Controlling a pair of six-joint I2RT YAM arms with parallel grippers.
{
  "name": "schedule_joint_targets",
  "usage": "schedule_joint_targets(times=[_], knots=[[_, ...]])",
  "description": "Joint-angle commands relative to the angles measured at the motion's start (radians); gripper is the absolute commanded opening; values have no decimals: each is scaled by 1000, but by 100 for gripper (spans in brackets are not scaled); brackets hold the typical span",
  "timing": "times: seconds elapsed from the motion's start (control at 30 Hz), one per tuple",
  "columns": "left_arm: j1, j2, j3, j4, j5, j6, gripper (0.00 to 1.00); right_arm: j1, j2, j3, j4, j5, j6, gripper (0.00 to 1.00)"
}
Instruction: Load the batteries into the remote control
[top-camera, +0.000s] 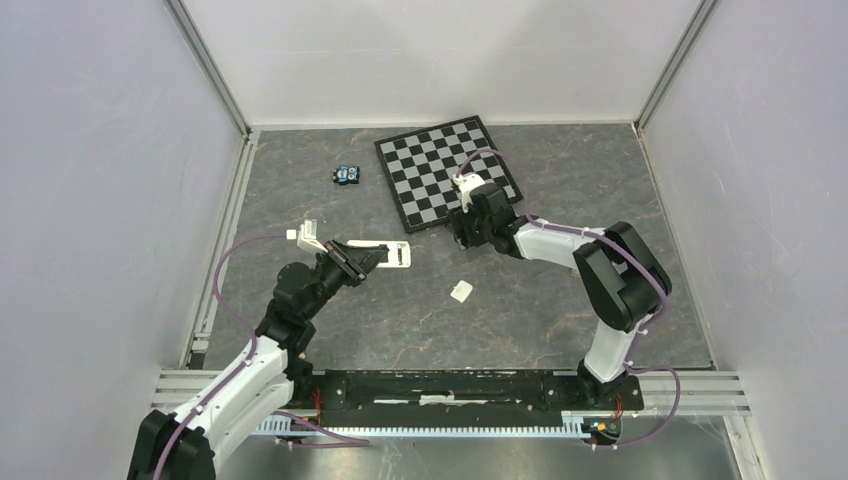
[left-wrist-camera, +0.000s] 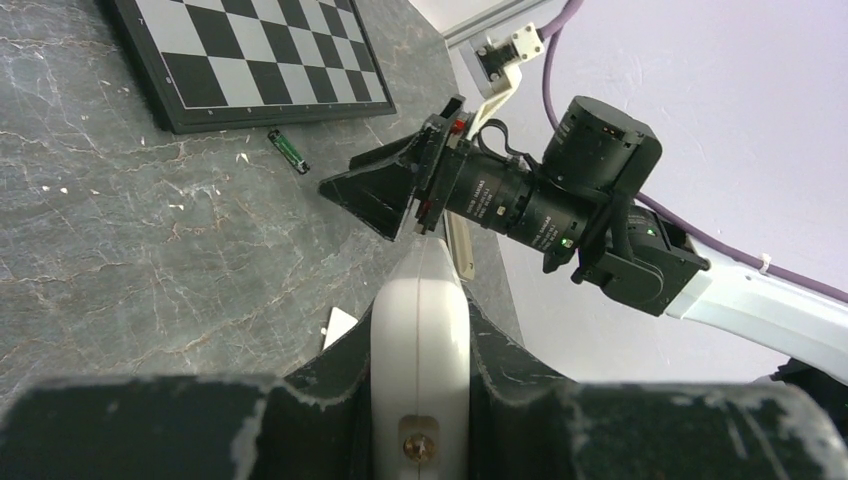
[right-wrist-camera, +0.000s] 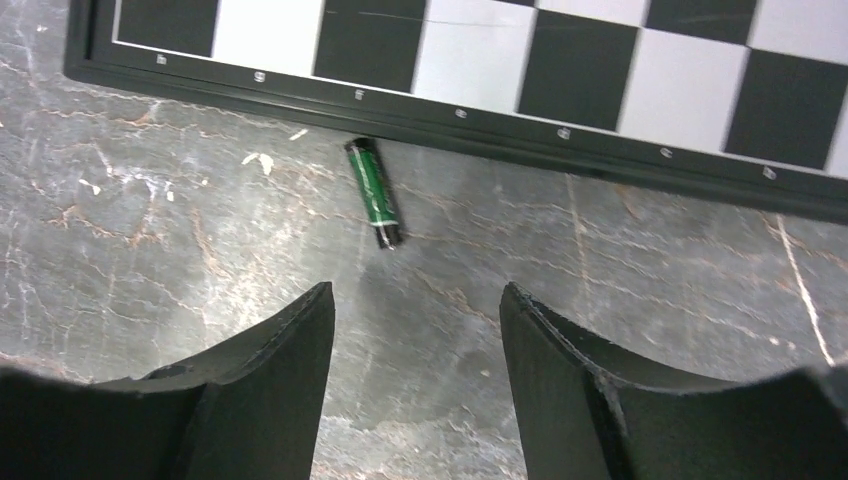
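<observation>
The right gripper (right-wrist-camera: 417, 296) hangs low over the grey table (right-wrist-camera: 150, 250), its two fingers spread well apart with nothing between them. Just ahead of the gap between the fingertips a battery (right-wrist-camera: 374, 193) lies flat on the table, dark green and clear of both fingers. Directly beyond it runs the black frame of a chessboard (right-wrist-camera: 480, 60). The battery's far end sits just beside that frame, though I cannot tell whether they touch.

The left gripper (left-wrist-camera: 418, 338) is closed on the remote (left-wrist-camera: 420, 290), pinching the white body by its two sides, so only the narrow edge faces the wrist camera. The far end of the remote sticks out past the fingertips. From above, the remote reaches away from this gripper towards the other arm. Out past the remote's tip the right gripper hovers, and the battery lies on the table beyond and to one side of it. A small white flat piece (top-camera: 461, 291) lies on the table between the two grippers, apart from both. A small blue toy (top-camera: 347, 174) sits well beyond the left gripper, near the chessboard's side
</observation>
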Motion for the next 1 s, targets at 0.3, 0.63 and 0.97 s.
schedule_joint_targets(times=[0.3,0.63,0.97], knots=[[9,-19,30,28,2,30,2,42,161,136,14,-9,-116,50],[9,-2,22,63,-29,35,2,74,173,133,-4,63,-150,10],[10,68,-22,112,-40,17,2,73,-36,7,-4,-78,36,3]])
